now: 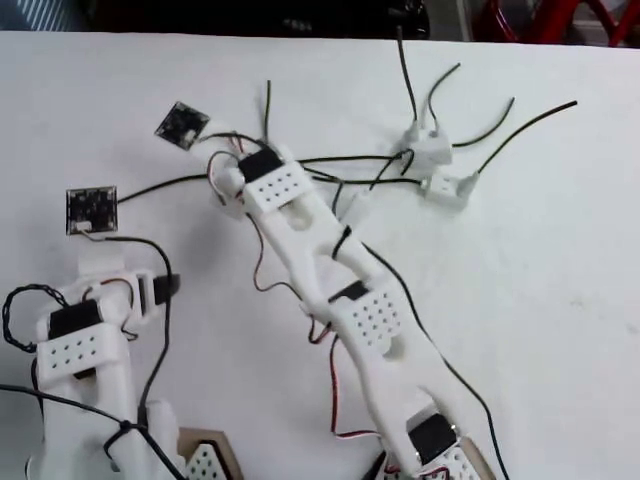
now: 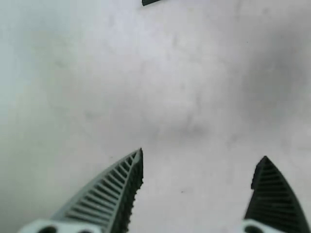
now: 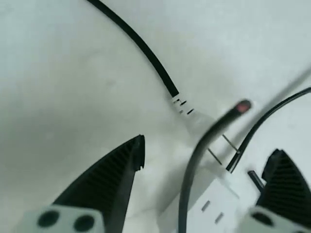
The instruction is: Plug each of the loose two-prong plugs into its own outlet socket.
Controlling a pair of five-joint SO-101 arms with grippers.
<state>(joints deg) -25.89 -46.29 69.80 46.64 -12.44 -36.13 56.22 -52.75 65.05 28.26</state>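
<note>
Jaws of the left gripper (image 2: 202, 156) stood wide open, empty, over the table (image 2: 146, 73). On the right gripper (image 3: 209, 145) they were likewise wide and empty, straddling a clear two-prong plug (image 3: 197, 121) on the table, prongs near a white outlet socket (image 3: 210, 206). Step judged: grasping that plug. Next move called for closing on its body, prongs aligned with slots.

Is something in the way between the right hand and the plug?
Yes. A loose black wire with a red tip crosses over the plug and its prongs, inside the open right hand. A thin black wire also ends beside the prongs.
</note>
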